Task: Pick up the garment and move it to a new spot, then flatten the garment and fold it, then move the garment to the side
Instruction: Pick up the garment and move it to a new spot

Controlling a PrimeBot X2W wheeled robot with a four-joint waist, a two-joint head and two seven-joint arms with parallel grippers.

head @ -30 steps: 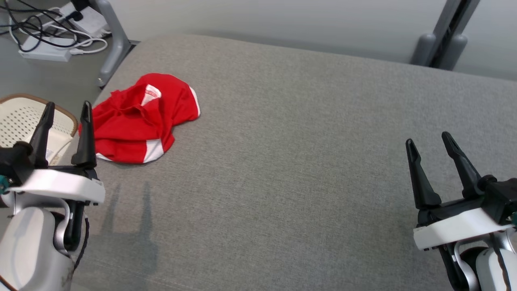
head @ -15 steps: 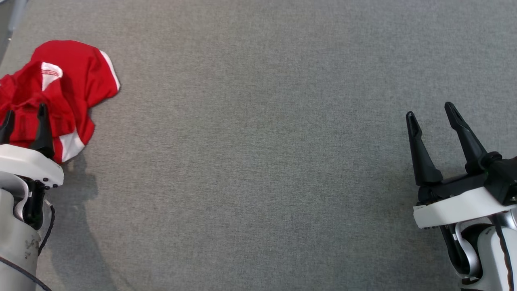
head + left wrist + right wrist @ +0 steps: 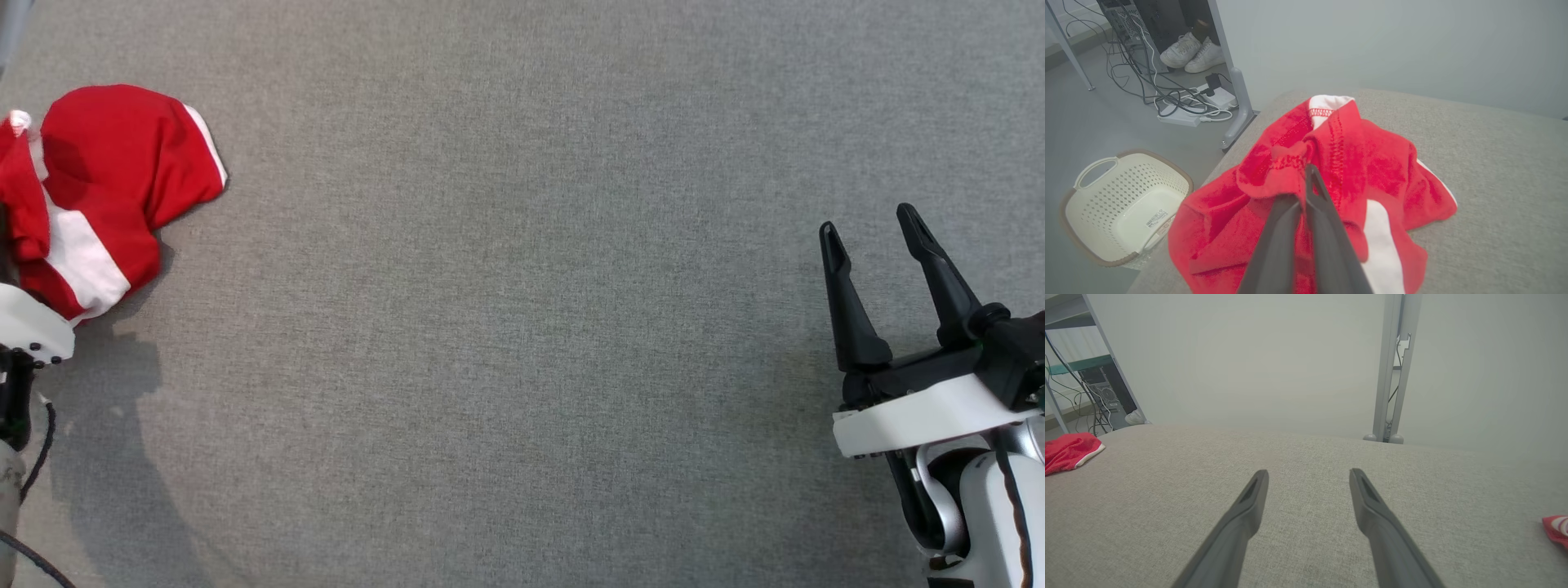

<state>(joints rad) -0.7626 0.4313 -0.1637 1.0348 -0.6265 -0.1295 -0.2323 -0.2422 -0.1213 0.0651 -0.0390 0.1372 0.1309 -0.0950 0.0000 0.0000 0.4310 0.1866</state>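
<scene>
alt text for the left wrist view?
The left gripper is shut on a fold of the red-and-white garment, which lies crumpled on the grey padded surface. On the floor beyond its edge stand a white perforated basket, cables and white shoes.

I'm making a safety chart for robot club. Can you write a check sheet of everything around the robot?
Surface: grey cloth top, bare in the middle.
Job's things: red shirt, crumpled near the left edge.
Clutter: small red-and-white piece at the right, unclear what.
Grippers: left gripper shut on shirt; right gripper open, holding nothing.
Cables: tangle on the floor by a power strip.
Surroundings: basket, shoes, pale wall.
</scene>
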